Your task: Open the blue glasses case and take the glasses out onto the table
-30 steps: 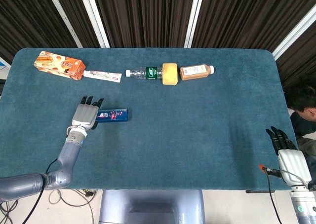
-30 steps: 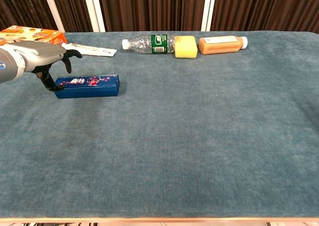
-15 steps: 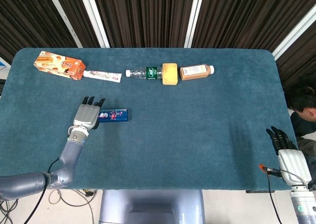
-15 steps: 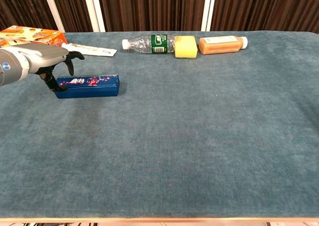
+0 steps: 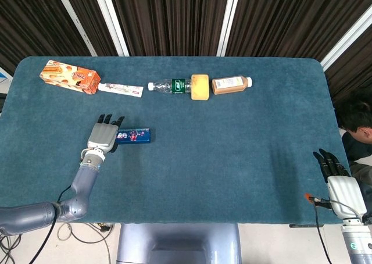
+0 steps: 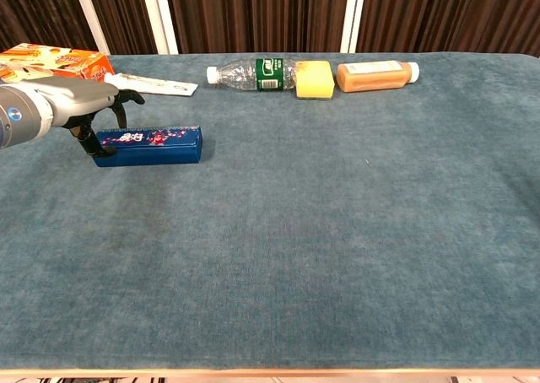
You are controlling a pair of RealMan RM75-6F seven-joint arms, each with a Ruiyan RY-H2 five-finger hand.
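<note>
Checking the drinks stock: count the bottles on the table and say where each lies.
2. The clear water bottle lies on its side at the far middle of the table, against the yellow sponge; the brown drink bottle lies just right of that sponge. None looks hidden.

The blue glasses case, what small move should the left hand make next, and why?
Probably close the left hand on the near end of the blue glasses case to steady it. The case lies shut on the table, the hand's fingers are spread over its left end, and nothing is gripped yet.
</note>
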